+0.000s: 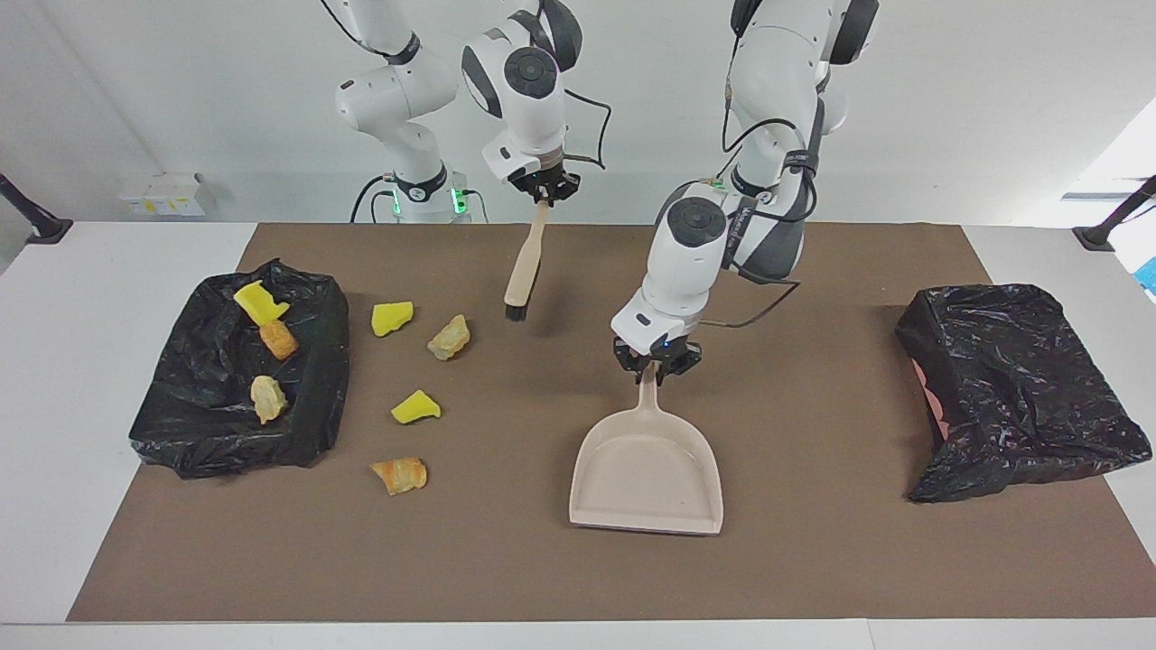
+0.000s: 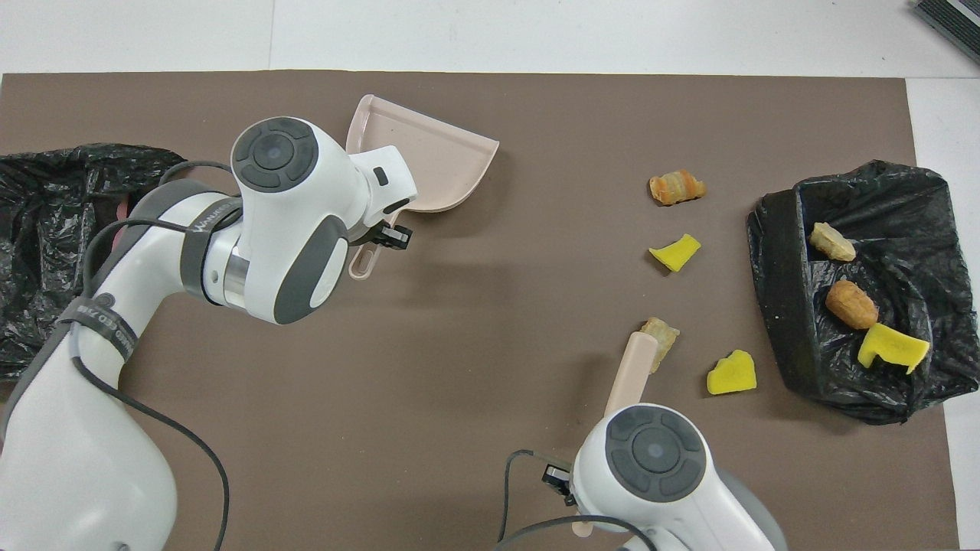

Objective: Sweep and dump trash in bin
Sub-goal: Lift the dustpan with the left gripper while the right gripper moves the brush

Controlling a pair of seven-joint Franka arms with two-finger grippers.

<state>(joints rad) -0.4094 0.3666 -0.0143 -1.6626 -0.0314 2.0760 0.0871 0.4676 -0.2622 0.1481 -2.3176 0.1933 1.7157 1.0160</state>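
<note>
1. Beige plastic dustpan (image 1: 647, 471) hung from my left gripper (image 1: 657, 368), whose fingers were clamped on the top of its handle; the pan was in the air over the middle of the brown table mat (image 1: 813, 542), its open mouth turned away from the robots.
2. My right gripper (image 1: 543, 191) was raised over the robots' edge of the mat and gripped the handle of a small tan hand brush (image 1: 525, 267), which hung tilted with its dark bristles at the lower end, clear of the mat.
3. In the overhead view the brush (image 2: 632, 370) overlapped one tan lump of trash (image 2: 663, 335); the facing view showed brush and lump (image 1: 449, 337) apart.
4. Four pieces of trash lay loose on the mat toward the right arm's end: a bright yellow foam chunk (image 1: 392, 318) just beside that tan lump, a second yellow chunk (image 1: 415, 407) farther from the robots, and an orange-tan bread-like piece (image 1: 399, 475) farthest of the four.
5. Three more pieces sat on a crumpled black plastic bag (image 1: 190, 424) at the right arm's end: a yellow foam piece (image 1: 258, 302), an orange-brown lump (image 1: 278, 339) and a pale tan lump (image 1: 267, 398).
6. A second black bag-lined bin (image 1: 1020, 388) lay at the left arm's end, well apart from the dustpan, with a strip of pink showing at its side.
</note>
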